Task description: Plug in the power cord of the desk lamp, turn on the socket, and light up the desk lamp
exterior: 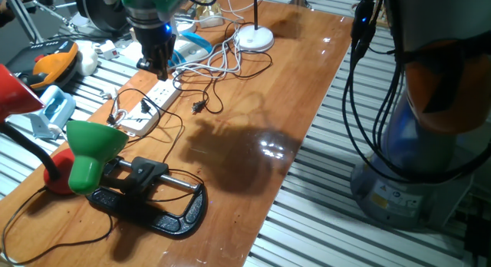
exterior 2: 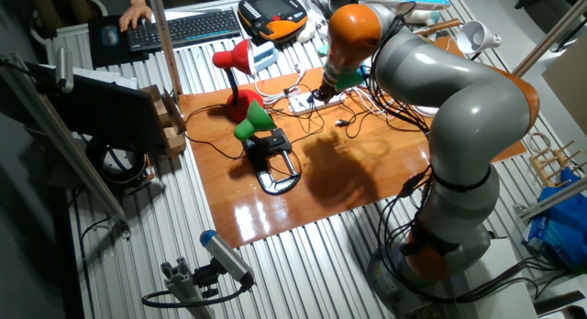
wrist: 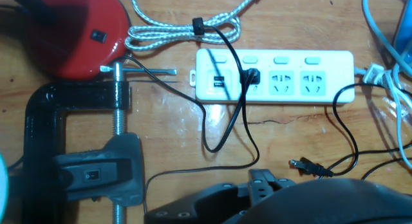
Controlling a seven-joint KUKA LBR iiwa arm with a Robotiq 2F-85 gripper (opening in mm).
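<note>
Hand view shows the pincer (wrist: pixel 257 185) hovering above the socket (wrist: pixel 277 76) on the counter (wrist: pixel 180 130); its jaws are closed. One black plug (wrist: pixel 250 76) sits in an outlet, while another plug (wrist: pixel 302 165) lies loose nearby, probably awaiting insertion.

The setting is a robotics laboratory. A wooden tabletop (exterior 2: pixel 367 177) rests on a bench of ribbed aluminium profile (exterior 2: pixel 275 264). A large grey and orange robot arm (exterior 2: pixel 459 108) stands at the right of the other fixed view. A keyboard (exterior 2: pixel 188 27) and an orange teach pendant (exterior 2: pixel 273 15) lie at the upper centre. Camera poles (exterior 2: pixel 160 44) and loose cables (exterior: pixel 222 64) surround the bench
</note>
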